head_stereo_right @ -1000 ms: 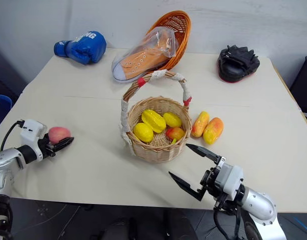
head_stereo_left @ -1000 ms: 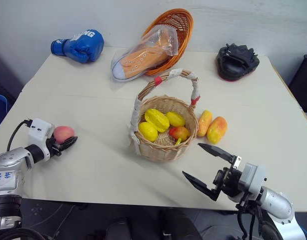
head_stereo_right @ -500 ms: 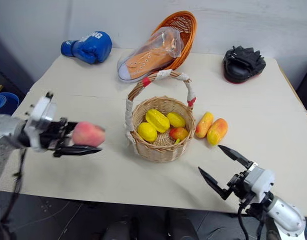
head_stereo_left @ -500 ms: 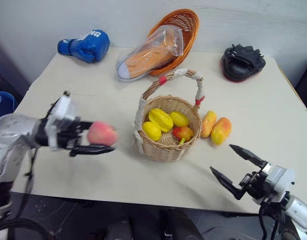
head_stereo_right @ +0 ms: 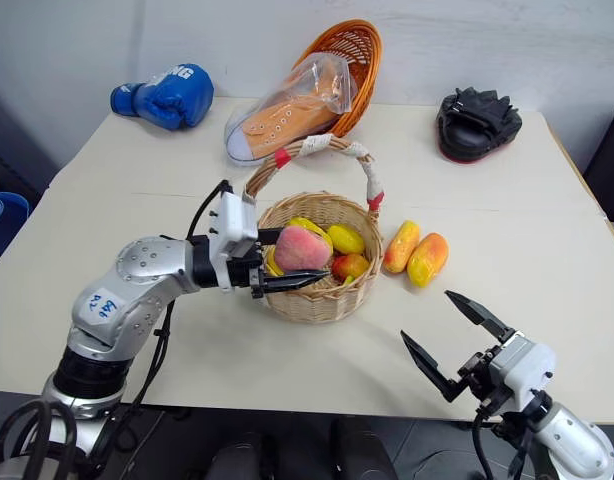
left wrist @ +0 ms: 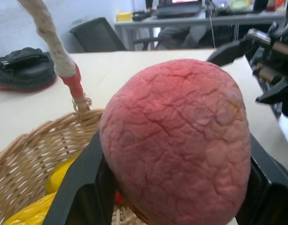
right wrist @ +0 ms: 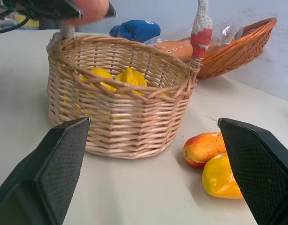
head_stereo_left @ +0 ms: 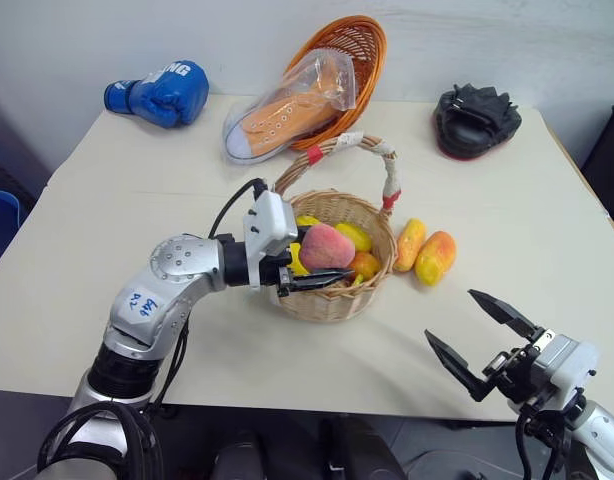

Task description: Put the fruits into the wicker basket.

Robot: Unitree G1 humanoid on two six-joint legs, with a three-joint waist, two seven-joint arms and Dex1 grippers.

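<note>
The pink-red peach [head_stereo_left: 326, 246] hangs over the near rim of the wicker basket [head_stereo_left: 332, 300], with my left gripper [head_stereo_left: 339, 262] shut on it and pointing sideways toward the basket's middle. In the left wrist view the peach [left wrist: 177, 140] sits between the black fingers above the weave. Inside the basket lie yellow fruits [head_stereo_left: 354, 236] and a red-orange one [head_stereo_left: 366, 265]. Two orange-yellow mangoes [head_stereo_left: 409, 245] [head_stereo_left: 434, 258] rest on the table just right of the basket. My right gripper [head_stereo_left: 450, 314] is open near the table's front edge, to the right of the basket, holding nothing.
At the back stands a tipped orange oval basket [head_stereo_left: 359, 40] with a bagged orange shoe [head_stereo_left: 287, 110]. A blue boxing glove [head_stereo_left: 159, 90] lies at the back left and a black pad [head_stereo_left: 475, 120] at the back right. The basket's taped handle [head_stereo_left: 387, 165] arches overhead.
My left arm swung from the table's left side up and to the right, carrying the peach to the basket's rim. The right gripper drifted slightly to the right and stayed open.
</note>
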